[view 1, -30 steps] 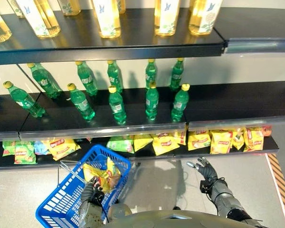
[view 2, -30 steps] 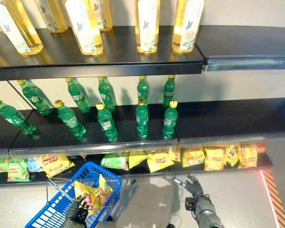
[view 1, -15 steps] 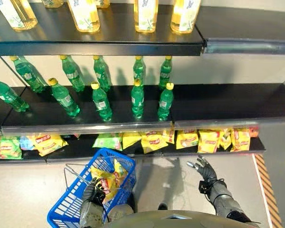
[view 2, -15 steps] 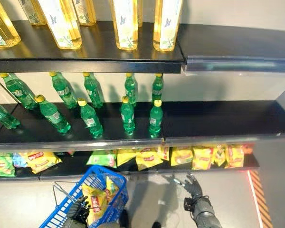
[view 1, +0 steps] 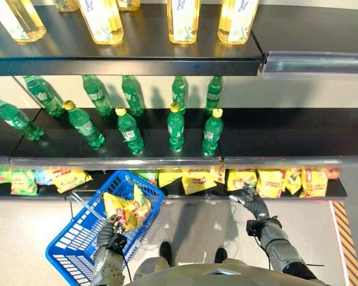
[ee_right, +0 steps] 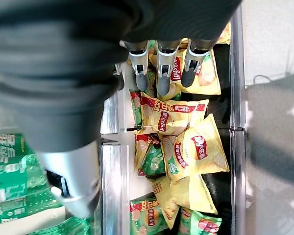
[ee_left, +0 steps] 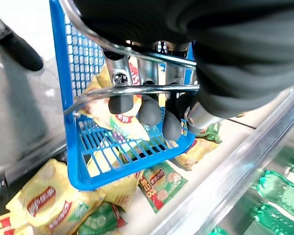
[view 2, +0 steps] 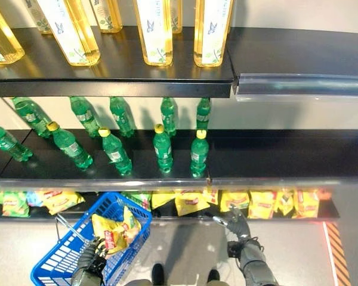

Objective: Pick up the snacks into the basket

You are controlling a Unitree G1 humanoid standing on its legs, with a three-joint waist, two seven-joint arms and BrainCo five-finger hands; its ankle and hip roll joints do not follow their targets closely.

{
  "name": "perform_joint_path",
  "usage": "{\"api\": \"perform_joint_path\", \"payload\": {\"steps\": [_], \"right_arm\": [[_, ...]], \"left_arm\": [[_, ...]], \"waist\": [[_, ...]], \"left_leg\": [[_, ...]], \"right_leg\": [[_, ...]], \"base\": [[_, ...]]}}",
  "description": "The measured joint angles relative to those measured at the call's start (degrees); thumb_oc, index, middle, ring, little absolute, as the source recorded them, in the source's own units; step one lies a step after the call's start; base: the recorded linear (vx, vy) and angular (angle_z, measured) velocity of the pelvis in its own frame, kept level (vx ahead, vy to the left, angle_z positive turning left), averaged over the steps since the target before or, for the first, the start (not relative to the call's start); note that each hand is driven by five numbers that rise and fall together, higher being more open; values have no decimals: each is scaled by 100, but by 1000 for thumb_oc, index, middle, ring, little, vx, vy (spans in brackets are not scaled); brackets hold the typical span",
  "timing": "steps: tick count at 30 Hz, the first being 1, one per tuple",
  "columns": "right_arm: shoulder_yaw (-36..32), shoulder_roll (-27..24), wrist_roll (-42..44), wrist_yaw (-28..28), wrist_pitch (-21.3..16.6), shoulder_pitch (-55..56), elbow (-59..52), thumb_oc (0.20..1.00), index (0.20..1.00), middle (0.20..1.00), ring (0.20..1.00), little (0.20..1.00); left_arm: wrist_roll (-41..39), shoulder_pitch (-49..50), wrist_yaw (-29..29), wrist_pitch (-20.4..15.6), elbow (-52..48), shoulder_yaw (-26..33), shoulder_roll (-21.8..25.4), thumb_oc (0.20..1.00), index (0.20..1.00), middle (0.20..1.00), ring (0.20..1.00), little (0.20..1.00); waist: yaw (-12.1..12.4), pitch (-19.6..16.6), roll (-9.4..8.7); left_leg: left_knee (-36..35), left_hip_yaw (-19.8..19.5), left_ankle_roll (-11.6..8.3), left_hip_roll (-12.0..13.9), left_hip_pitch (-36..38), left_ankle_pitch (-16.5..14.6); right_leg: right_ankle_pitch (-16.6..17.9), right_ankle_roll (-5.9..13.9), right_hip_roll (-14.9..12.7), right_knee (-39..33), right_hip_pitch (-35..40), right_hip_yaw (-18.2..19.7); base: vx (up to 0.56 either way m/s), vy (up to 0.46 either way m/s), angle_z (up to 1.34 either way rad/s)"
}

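Observation:
My left hand (view 1: 109, 243) is shut on the metal handle (ee_left: 137, 90) of the blue basket (view 1: 68, 247), fingers (ee_left: 149, 111) curled round the wire. Yellow snack bags (view 1: 126, 210) lie inside the basket. Several more yellow snack bags (view 1: 268, 182) lie in a row on the bottom shelf. My right hand (view 1: 254, 206) is open at that shelf's front edge. Its straight fingers (ee_right: 159, 73) hover just over a yellow bag (ee_right: 169, 115) without holding anything.
Green bottles (view 1: 175, 125) stand on the middle shelf, tall yellow bottles (view 1: 183, 18) on the top one. Green and yellow snack bags (view 1: 22, 182) lie at the bottom shelf's left end. A striped floor marking (view 1: 346, 238) runs along the right.
My right hand has stayed by the bottom shelf's edge, close to the yellow bags. The camera has shifted; the left hand keeps hold of the basket handle.

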Motion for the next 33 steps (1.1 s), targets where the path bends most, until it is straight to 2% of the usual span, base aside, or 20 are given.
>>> {"api": "perform_joint_path", "payload": {"steps": [1,2,4,6,7,8,9,10,11,12,14,16,22,30,33], "right_arm": [[-1,-84,-38,-46,-1,-28,-27,1000,1000,1000,1000,1000],[-24,-106,-58,-78,-5,-81,-89,1000,1000,1000,1000,1000],[-295,-93,-182,-186,-103,23,-439,1000,1000,1000,1000,1000],[-476,-311,-228,-314,-157,64,-497,1000,1000,1000,1000,1000],[-524,-362,-258,-338,-174,78,-511,1000,1000,1000,1000,1000],[-555,-318,-304,-397,-193,65,-442,1000,1000,1000,1000,1000],[-544,-276,-348,-410,-196,75,-435,1000,1000,1000,1000,1000],[-541,-182,-393,-437,-203,1,-436,1000,1000,1000,1000,1000],[-543,-136,-394,-463,-202,-39,-433,1000,1000,1000,1000,1000],[-535,-70,-394,-505,-202,-77,-422,1000,1000,1000,1000,1000],[-468,-43,-395,-511,-203,-186,-468,1000,1000,1000,1000,1000],[-423,-55,-407,-509,-213,-343,-533,1000,1000,1000,1000,1000],[-407,-83,-419,-502,-211,-437,-617,1000,1000,1000,1000,1000],[-353,-172,-430,-491,-211,-455,-1218,1000,1000,1000,1000,1000],[-316,-299,-448,-521,-262,-435,-1676,1000,1000,1000,1000,1000]], "left_arm": [[-13,60,1,0,6,5,-50,200,200,200,200,200],[-27,95,7,4,25,3,-65,200,200,200,200,200],[-51,142,30,14,-27,-66,-77,200,200,200,200,200],[7,104,24,18,-43,-324,-133,200,200,200,200,200],[7,42,24,19,-70,-431,-114,200,200,200,200,200],[7,-91,18,20,-79,-523,-42,200,200,200,200,200],[3,-136,19,20,-81,-522,-26,200,200,200,200,200],[-4,-227,26,20,-168,-531,32,200,200,200,200,200],[-6,-260,27,20,-184,-523,59,200,200,200,200,200],[-24,-331,43,21,-202,-519,92,200,200,200,200,200],[-59,-318,63,18,-252,-484,164,200,200,200,200,200],[-75,-395,64,-26,-280,-428,229,200,200,200,200,200],[-303,-475,157,-116,-509,-403,227,200,200,200,200,200],[-343,-610,195,-226,-755,-425,211,200,200,200,200,200],[-343,-642,206,-240,-803,-430,199,200,200,200,200,200]], "waist": [[5,37,-26],[-25,83,-86],[-62,150,-64],[-292,207,171],[-384,250,272],[-338,361,129],[-310,381,71],[-309,492,-56],[-306,576,-81],[-298,614,-93],[-301,752,-46],[-300,879,9],[-303,1011,45],[-305,1227,74],[-316,1257,108]], "left_leg": [[113,121,-30,100,-33,13],[163,219,-83,198,-40,-102],[141,872,-218,690,170,-211],[171,1019,-274,910,200,-264],[178,1118,-320,922,150,-372],[203,1092,-219,837,73,-403],[260,1100,-185,763,5,-424],[550,1167,-92,746,-210,-574],[616,1148,-54,684,-251,-598],[725,1200,-1,635,-309,-662],[997,1247,58,615,-374,-796],[1513,1240,88,688,-649,-1007],[2541,1198,57,1049,-1414,-1373],[3188,1080,-23,1331,-1958,-1462],[3292,1060,-44,1380,-2024,-1485]], "right_leg": [[14,-70,-31,6,26,-44],[19,-84,-61,-3,62,-60],[-88,-79,-104,71,40,-394],[-187,49,-68,451,-163,-503],[-275,98,-81,648,-261,-579],[-423,155,-241,1000,-514,-560],[-437,181,-339,1118,-625,-499],[-601,222,-546,1573,-930,-438],[-636,247,-610,1690,-984,-430],[-655,279,-736,1827,-1119,-333],[-714,313,-814,2061,-1211,-282],[-883,290,-921,2543,-1492,-184],[-1331,123,-1025,3580,-2261,-48],[-1647,-122,-1000,4390,-2888,20],[-1720,-140,-986,4529,-2984,46]], "base": [[73,148,2],[66,167,-7],[2,64,6],[-83,63,32],[-158,135,37],[-89,107,25],[-124,134,-2],[-50,45,-4],[-72,56,-8],[-37,29,-9],[-78,35,-13],[-73,18,-4],[-36,9,0],[-15,11,-3],[16,19,-5]]}}
